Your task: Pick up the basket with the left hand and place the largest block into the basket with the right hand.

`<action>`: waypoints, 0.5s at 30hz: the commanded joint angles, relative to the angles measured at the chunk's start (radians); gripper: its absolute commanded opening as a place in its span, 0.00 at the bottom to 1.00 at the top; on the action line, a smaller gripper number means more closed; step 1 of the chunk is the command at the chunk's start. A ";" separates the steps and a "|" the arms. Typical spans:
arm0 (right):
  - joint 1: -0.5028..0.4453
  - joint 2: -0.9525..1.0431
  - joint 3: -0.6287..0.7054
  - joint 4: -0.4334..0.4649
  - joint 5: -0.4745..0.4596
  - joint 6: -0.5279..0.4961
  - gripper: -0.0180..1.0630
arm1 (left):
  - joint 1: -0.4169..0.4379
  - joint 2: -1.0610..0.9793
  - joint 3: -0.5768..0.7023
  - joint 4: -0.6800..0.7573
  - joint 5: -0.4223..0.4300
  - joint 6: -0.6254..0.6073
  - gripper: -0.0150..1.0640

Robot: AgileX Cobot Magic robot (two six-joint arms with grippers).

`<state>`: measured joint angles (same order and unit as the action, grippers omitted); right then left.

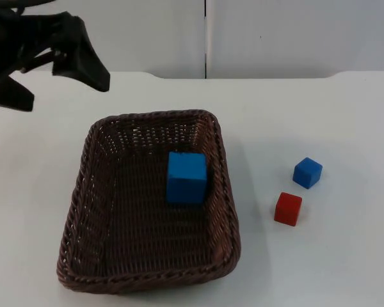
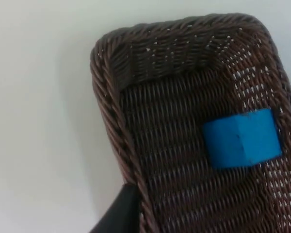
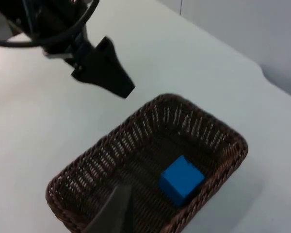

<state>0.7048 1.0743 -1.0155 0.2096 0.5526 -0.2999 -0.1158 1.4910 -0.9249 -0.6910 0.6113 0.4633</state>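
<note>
A brown wicker basket (image 1: 83, 211) rests on the white table, left of centre. Inside it, against the right wall, lies the largest block, a big blue cube (image 1: 186, 177). This same cube (image 2: 242, 138) and the basket's woven rim (image 2: 106, 92) appear in the left wrist view. My left gripper (image 1: 83, 61) hovers over the table behind the basket's far left corner, apart from it. From high up, the right wrist view takes in the basket (image 3: 87, 165), the cube (image 3: 182, 178) and the left gripper (image 3: 104, 73). My right gripper (image 3: 114, 213) holds nothing that I can see.
A small blue cube (image 1: 307, 173) and a small red cube (image 1: 288, 208) sit on the table to the right of the basket, close together. The grey partition wall (image 1: 275, 38) closes off the table's far edge.
</note>
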 commanded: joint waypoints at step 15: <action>-0.003 -0.235 0.090 0.001 0.041 0.006 0.99 | -0.003 -0.383 0.153 0.057 0.015 -0.004 0.99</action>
<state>0.7048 0.8539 -0.9364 0.2096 0.6038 -0.2980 -0.1158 1.1292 -0.7777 -0.6441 0.6196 0.4633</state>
